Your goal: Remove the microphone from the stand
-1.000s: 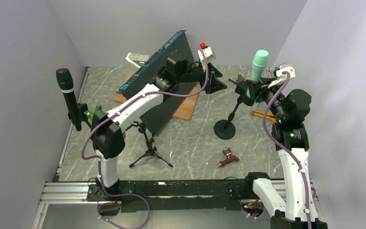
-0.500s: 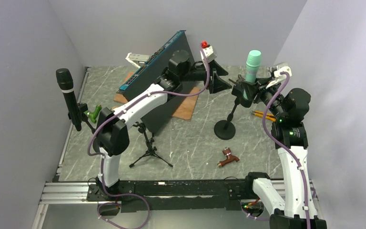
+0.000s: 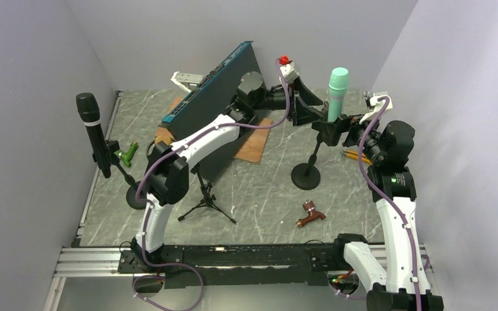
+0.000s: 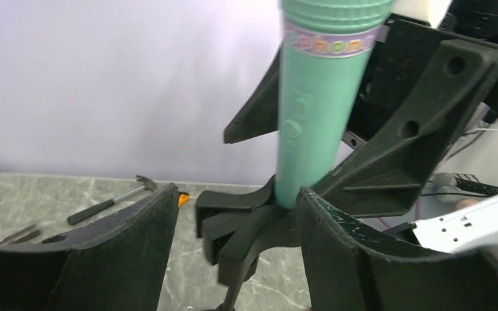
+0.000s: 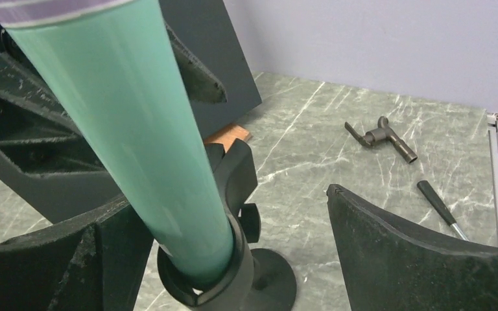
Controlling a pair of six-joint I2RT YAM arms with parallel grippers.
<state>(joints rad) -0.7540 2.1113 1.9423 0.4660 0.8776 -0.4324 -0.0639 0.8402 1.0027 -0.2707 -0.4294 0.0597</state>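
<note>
Two changes in the last second. The right gripper (image 5: 237, 204) has sprung open, its jaws wide on either side of the teal microphone (image 3: 338, 87). The left gripper (image 4: 233, 194) has swung in from the left and straddles the stand's clip, jaws apart and not clamped. The microphone stands upright, seated in the clip (image 5: 201, 285) of the stand (image 3: 306, 175). Nothing holds it, so removal likely awaits a fresh grasp.

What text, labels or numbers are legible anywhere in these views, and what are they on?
"phon", cut off at both ends, in coloured letters on the pale band around the teal microphone.
Raised marks on the microphone's body: too blurred to read.
No other readable text in any view.
</note>
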